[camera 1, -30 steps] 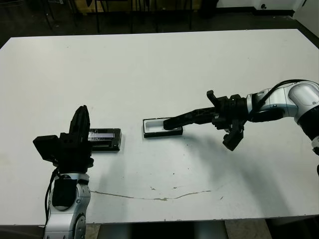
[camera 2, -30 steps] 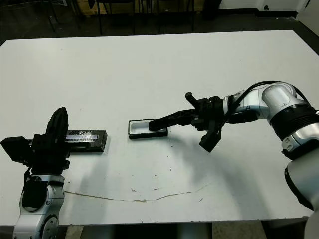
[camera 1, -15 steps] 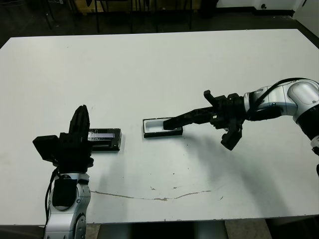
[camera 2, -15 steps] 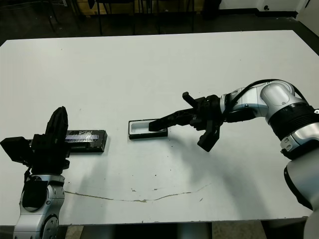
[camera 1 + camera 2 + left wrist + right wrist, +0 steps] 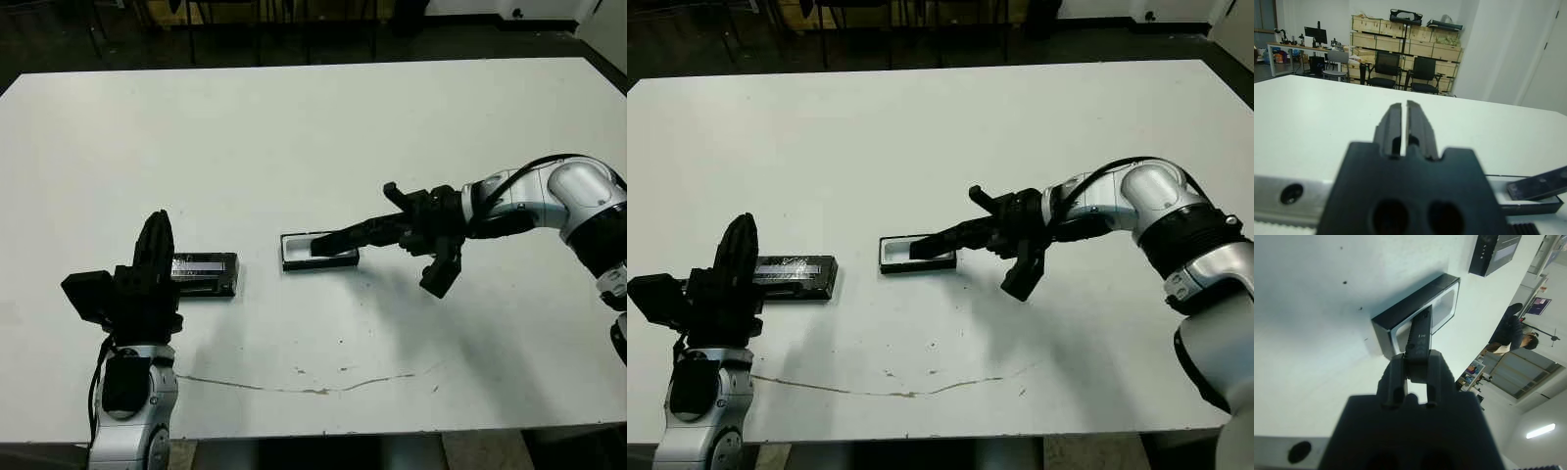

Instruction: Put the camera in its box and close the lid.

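My right gripper (image 5: 377,231) is shut on the camera (image 5: 338,240), a slim black bar, and reaches in from the right. The bar slants down, its free end dipping over the white lining of the box (image 5: 294,253), a small black-rimmed tray at mid-table. The right wrist view shows the camera (image 5: 1419,335) between my fingers (image 5: 1395,369), its tip inside the box (image 5: 1447,296). The lid (image 5: 208,272), a flat black slab with a silvery strip, lies left of the box. My left gripper (image 5: 157,227) stands shut just left of the lid, holding nothing.
A thin crack-like mark (image 5: 304,387) runs along the table near its front edge. Chairs (image 5: 1388,68) and shelves of crates stand beyond the table. A person (image 5: 1520,333) shows far off in the right wrist view.
My right arm has moved left, carrying the camera further over the box. The left arm, the lid and the box have stayed put.
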